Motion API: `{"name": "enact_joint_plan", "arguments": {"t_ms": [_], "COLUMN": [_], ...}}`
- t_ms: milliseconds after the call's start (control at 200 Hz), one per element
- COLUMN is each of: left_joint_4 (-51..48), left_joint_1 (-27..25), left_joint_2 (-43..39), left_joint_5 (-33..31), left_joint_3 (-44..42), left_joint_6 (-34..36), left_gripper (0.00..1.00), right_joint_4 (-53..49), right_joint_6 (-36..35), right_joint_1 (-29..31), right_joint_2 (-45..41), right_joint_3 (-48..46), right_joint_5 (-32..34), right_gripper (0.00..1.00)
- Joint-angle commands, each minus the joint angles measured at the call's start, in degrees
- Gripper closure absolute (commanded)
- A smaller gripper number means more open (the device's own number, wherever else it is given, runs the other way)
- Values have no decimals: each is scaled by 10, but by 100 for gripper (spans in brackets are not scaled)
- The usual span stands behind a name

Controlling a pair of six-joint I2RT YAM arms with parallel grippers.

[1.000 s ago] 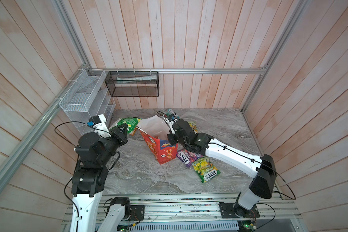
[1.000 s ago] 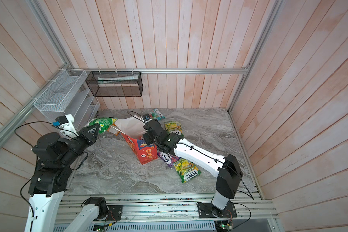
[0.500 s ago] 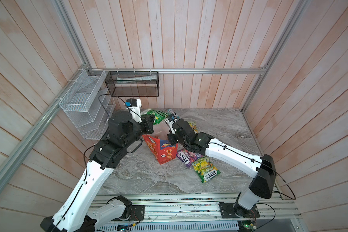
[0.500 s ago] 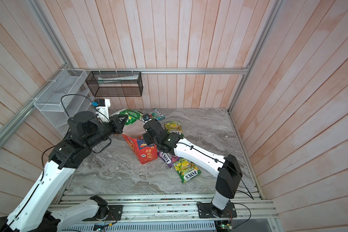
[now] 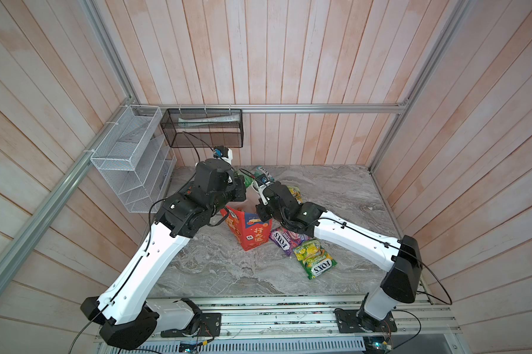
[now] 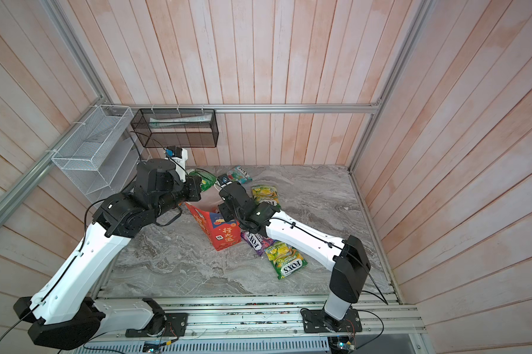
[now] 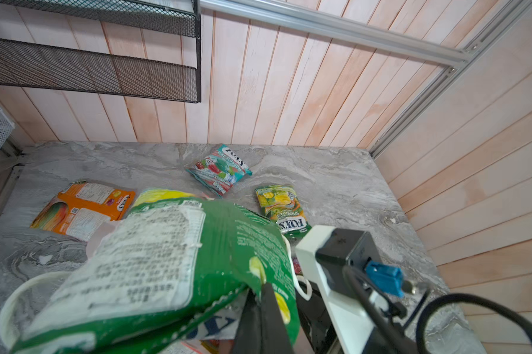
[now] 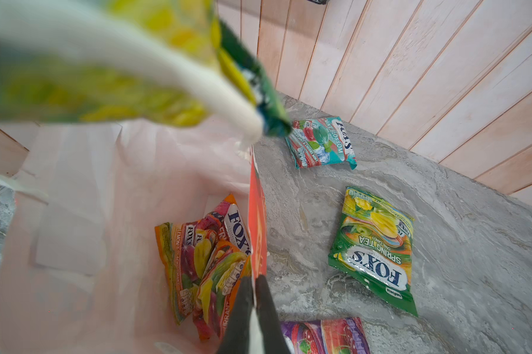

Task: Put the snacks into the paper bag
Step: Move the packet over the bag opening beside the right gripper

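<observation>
The red paper bag (image 5: 252, 233) (image 6: 225, 233) stands upright mid-table, its white inside showing. My right gripper (image 8: 254, 283) (image 5: 262, 214) is shut on the bag's right rim (image 8: 257, 214). Several orange snacks (image 8: 203, 260) lie inside. My left gripper (image 7: 260, 294) (image 6: 198, 190) is shut on a green pouch (image 7: 166, 260) (image 6: 205, 179), which hangs over the bag's mouth. On the table lie a teal pouch (image 8: 321, 142), a yellow-green pouch (image 8: 375, 248), a purple pouch (image 5: 284, 240), another yellow-green one (image 5: 315, 260) and orange pouches (image 7: 83, 208).
A white wire rack (image 5: 129, 159) hangs on the left wall and a black mesh basket (image 5: 203, 127) on the back wall. Wooden walls close the table on three sides. A white cord handle (image 8: 197, 92) crosses the right wrist view.
My left arm has swung from the table's left side toward the middle, carrying the green pouch over the bag's mouth. The right arm and the bag have stayed put.
</observation>
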Motion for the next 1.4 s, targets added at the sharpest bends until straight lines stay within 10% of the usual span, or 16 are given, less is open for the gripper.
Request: {"name": "enact_joint_plan", "arguments": {"t_ms": [0, 1395], "left_joint_4": [-22, -43], "left_joint_1": [-6, -77], "left_joint_2": [0, -36], "left_joint_5": [-16, -110], "left_joint_3": [28, -20], "left_joint_6": [25, 33], "left_gripper": [100, 100], "right_joint_4": [-2, -4], "right_joint_6": [-6, -7], "right_joint_1": [4, 6], "right_joint_2": [9, 0], "right_joint_3": [19, 21], "right_joint_5": [7, 9], "right_gripper": [100, 100]}}
